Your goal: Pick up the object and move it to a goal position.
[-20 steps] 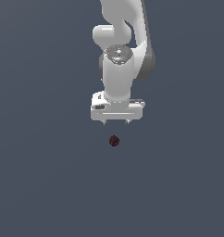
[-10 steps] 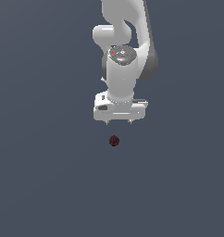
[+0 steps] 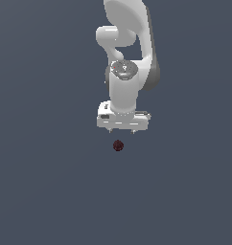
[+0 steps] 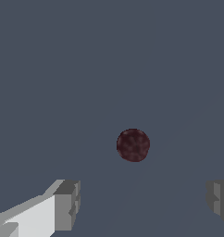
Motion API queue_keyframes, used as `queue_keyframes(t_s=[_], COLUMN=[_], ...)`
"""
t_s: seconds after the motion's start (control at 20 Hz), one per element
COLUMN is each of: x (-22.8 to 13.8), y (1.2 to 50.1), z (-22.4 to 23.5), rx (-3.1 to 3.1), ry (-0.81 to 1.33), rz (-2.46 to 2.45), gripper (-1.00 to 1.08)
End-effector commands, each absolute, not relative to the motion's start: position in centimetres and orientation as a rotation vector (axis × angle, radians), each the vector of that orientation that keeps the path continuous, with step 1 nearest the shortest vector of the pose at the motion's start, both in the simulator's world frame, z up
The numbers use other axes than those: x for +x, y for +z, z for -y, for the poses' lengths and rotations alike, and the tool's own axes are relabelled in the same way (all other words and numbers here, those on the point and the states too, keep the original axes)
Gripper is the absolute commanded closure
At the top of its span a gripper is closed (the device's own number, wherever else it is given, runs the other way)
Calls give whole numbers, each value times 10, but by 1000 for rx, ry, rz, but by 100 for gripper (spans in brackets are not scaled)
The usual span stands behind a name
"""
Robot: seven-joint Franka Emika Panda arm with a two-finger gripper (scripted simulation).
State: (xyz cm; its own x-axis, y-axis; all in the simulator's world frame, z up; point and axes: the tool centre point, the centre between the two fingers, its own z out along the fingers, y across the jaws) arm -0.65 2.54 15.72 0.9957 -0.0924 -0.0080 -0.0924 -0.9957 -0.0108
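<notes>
One small dark maroon ball (image 3: 118,145) is all we find lying on the flat slate-grey floor (image 3: 41,191), a roughly round thing with a mottled, slightly glossy skin, sitting a little below the middle of the exterior view. In the wrist view the ball (image 4: 133,145) shows as a dark disc on the same grey ground, untouched and free on every side, with the two grey fingertips (image 4: 67,204) well apart from it and from each other, so we read the pincer as spread wide with nothing in it. From the ball, the gripper (image 3: 122,130) lies at about twelve o'clock in the exterior view, near the ball but clearly not touching it, and a strip of bare floor shows between them. We see the white hand as a broad flat block, far wider than the ball, with two short stubs pointing down from its underside. Above the hand, again toward twelve o'clock, the white arm (image 3: 130,48) rises in a thick column through a round grey joint cap and bends out of the frame at the upper edge. Whether the hand hangs straight over the ball or somewhat behind it we cannot tell from these views
</notes>
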Motion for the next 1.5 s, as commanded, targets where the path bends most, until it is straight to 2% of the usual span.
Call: queue_keyframes(t_s=[0.0, 0.65, 1.15, 1.45], x=[-6, -6, -7, -8], y=[144, 85, 76, 52], z=[-24, -14, -13, -12], rx=[-3122, -3079, -3074, -3073], ry=[12, 2, 2, 1], rz=[-229, -614, -649, -653], gripper=[-92, -92, -92, -92])
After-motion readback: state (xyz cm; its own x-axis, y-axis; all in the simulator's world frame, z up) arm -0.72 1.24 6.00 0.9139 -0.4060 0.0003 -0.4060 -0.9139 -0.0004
